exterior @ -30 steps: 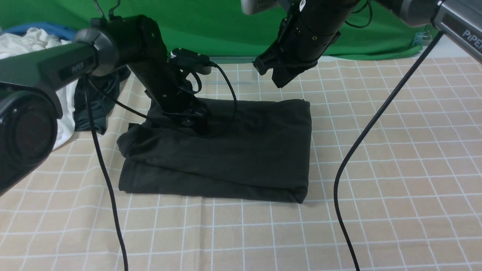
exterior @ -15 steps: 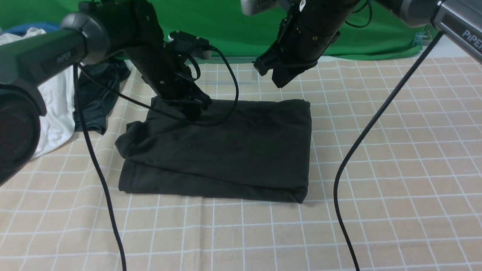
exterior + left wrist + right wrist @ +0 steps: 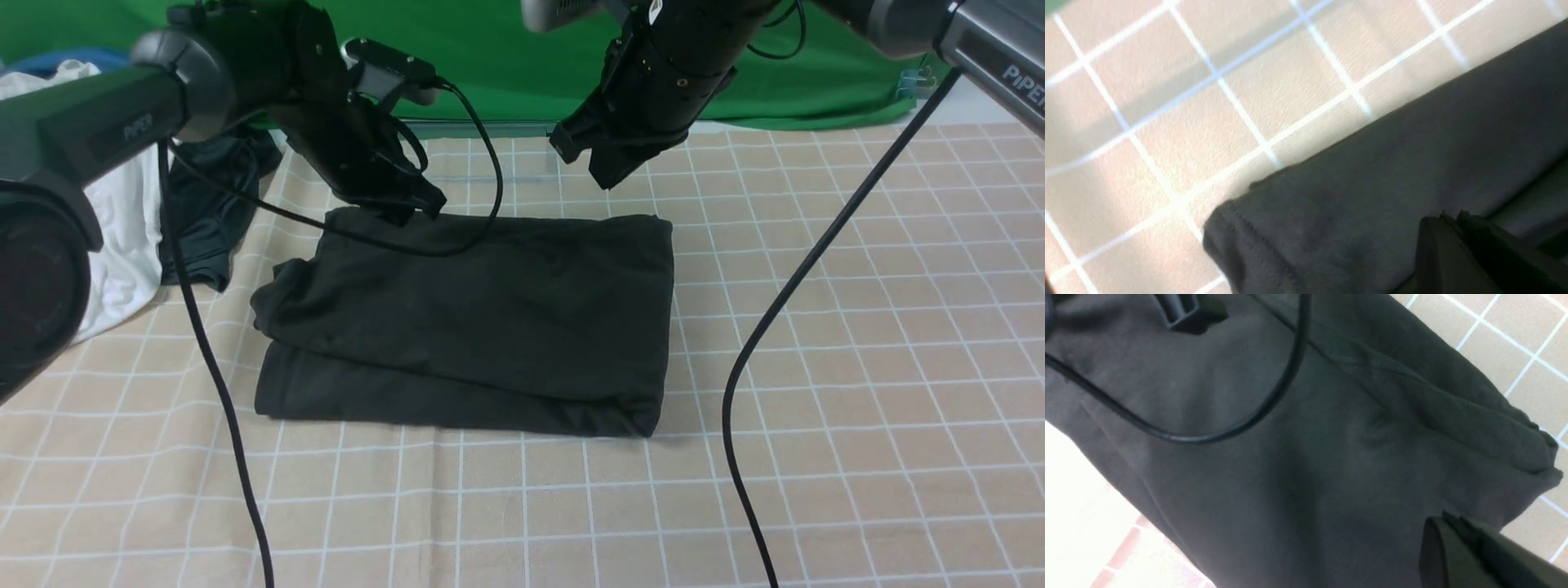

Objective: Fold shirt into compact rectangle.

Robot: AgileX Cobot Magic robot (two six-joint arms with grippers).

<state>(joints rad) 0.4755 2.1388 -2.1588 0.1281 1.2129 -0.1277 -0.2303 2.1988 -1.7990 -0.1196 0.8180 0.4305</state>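
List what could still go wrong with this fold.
The left arm's cable droops onto the shirt, so it may drag the top layer as the left gripper moves off. The shirt's left edge is uneven and bunched, so the stack might loosen. The dark grey garment lies close beside that arm.

The front camera sat between the arms, looking forward and down over the checked cloth (image 3: 857,343). The left wrist camera hung close above the shirt (image 3: 1412,171) at its edge; the right wrist camera looked from higher. All three shared that shirt
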